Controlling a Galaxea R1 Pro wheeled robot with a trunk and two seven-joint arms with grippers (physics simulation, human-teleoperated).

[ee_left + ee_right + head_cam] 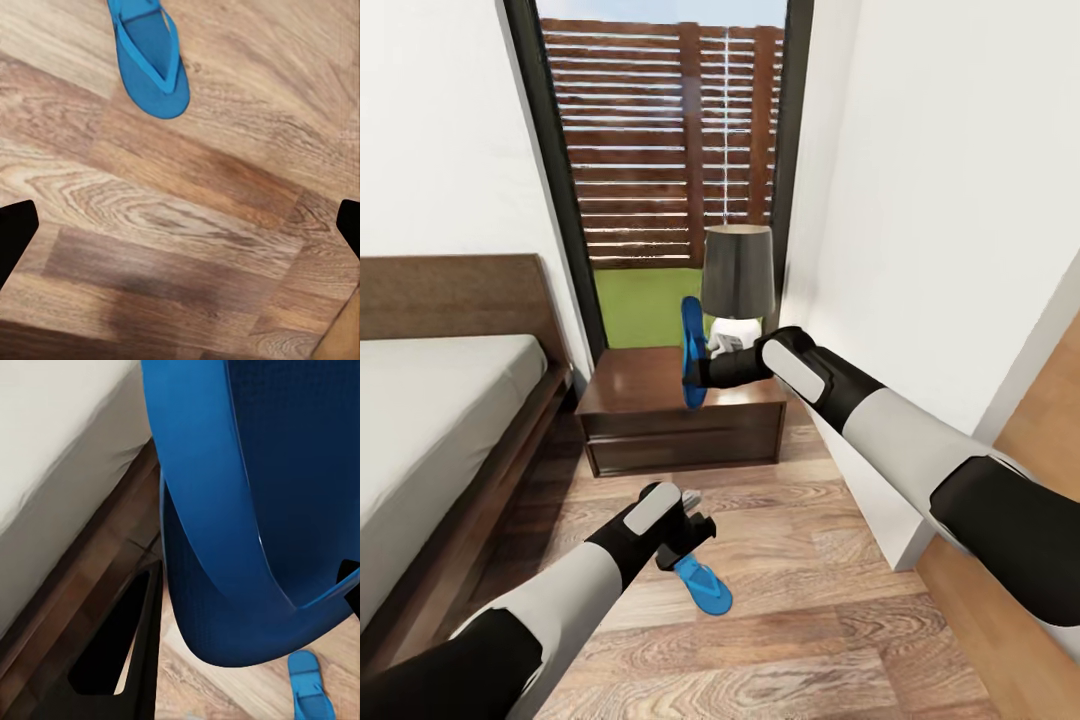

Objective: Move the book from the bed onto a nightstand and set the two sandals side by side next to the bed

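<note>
Holding one blue sandal (pixel 692 352) upright in front of the nightstand (pixel 680 415), seemingly for carrying floorward, the right hand (pixel 705 368) grips it while the left hand (pixel 685 535) hovers spread wide above the other sandal (pixel 705 588) lying on the floor (pixel 810 600) beside the bed (pixel 440 420)

Even, bright daylight from the window (pixel 665 150); soft shadows, edges perhaps slightly stretched.

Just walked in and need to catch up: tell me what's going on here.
The right gripper holds one bright blue flip-flop sandal up on edge in front of the dark wood nightstand with its grey-shaded lamp. The other blue sandal lies flat on the wood-plank floor beside the dark-framed bed, just beyond the open, empty left gripper.
</note>
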